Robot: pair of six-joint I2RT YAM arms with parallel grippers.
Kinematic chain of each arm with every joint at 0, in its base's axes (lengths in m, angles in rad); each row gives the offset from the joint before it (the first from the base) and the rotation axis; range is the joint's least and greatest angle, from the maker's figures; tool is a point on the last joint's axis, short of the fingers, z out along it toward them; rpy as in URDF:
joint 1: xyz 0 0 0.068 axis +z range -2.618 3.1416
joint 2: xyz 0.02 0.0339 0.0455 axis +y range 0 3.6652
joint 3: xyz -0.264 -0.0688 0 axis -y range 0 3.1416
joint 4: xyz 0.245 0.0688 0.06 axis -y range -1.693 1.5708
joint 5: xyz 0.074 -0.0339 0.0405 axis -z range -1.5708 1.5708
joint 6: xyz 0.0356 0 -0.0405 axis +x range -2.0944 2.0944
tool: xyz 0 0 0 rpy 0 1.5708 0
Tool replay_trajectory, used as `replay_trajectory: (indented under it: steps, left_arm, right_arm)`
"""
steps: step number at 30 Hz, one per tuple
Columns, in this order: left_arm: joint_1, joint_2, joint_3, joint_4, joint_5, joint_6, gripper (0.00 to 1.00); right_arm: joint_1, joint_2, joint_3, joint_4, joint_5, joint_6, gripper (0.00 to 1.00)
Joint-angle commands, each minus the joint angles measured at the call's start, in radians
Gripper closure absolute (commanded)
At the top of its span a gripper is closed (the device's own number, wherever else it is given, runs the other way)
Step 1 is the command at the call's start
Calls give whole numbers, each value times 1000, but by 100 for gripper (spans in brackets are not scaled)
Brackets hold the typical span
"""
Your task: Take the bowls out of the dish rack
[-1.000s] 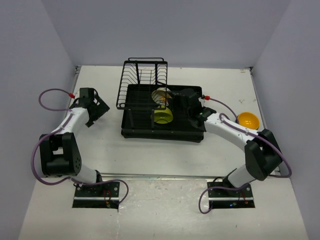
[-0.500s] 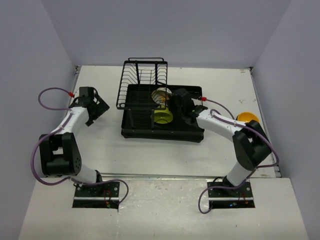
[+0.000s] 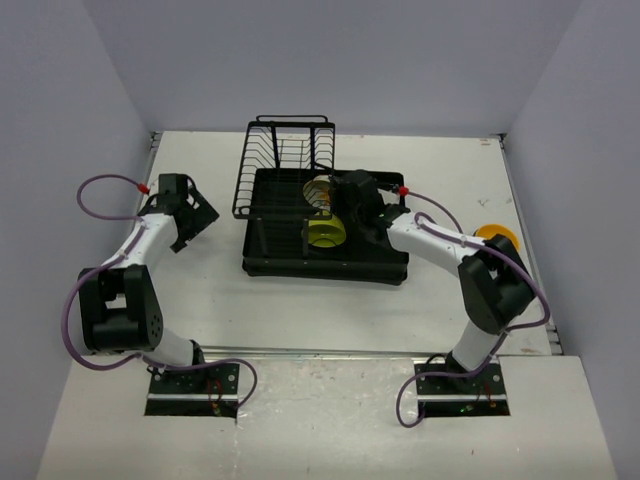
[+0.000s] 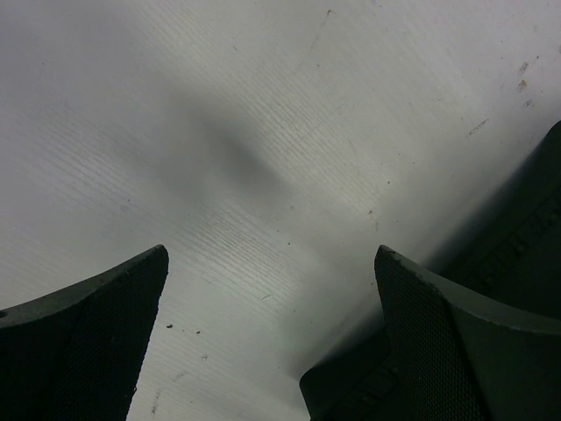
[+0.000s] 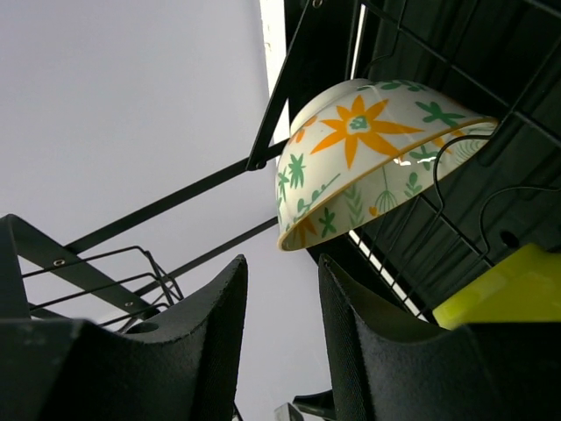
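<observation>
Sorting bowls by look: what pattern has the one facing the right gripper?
Patterned bowl: cream, orange flowers, green leaves; best in the right wrist view.

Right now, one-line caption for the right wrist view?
Right hand, open, poised at the patterned bowl in the dish rack.

The rack [image 3: 325,268] is black all over, tray and wires alike. The flowered bowl [image 5: 368,149] is cream-white with orange flowers, green leaves and sprigs and an orange-yellow rim, while the yellow-green bowl [image 3: 325,233] and the orange bowl [image 3: 497,238] are plain. The arms [image 3: 437,243] are white with black joints and purple cables [image 3: 100,190], above an off-white table [image 3: 300,310].
</observation>
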Motion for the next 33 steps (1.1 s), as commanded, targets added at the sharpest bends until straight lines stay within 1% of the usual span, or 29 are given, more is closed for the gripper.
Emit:
replay_trajectory:
  steps: [1,16,21,23,24,33]
  left_arm:
    - [6,2,20,3,-10,13,0]
    - [7,11,49,-18,-19,11,0]
    - [7,8,41,-15,-22,13,0]
    - [6,8,40,-13,-25,13,0]
    - [6,11,43,-15,-27,14,0]
    - [7,19,56,-16,-25,14,0]
  right_arm:
    - [-2,26,46,20,42,122,60]
    - [-32,134,150,12,50,119,61]
    - [-35,169,179,9,47,146,65]
    - [-35,177,193,-34,50,159,66]
    - [-35,183,198,-45,52,165,69]
    - [-35,172,204,-131,67,217,75]
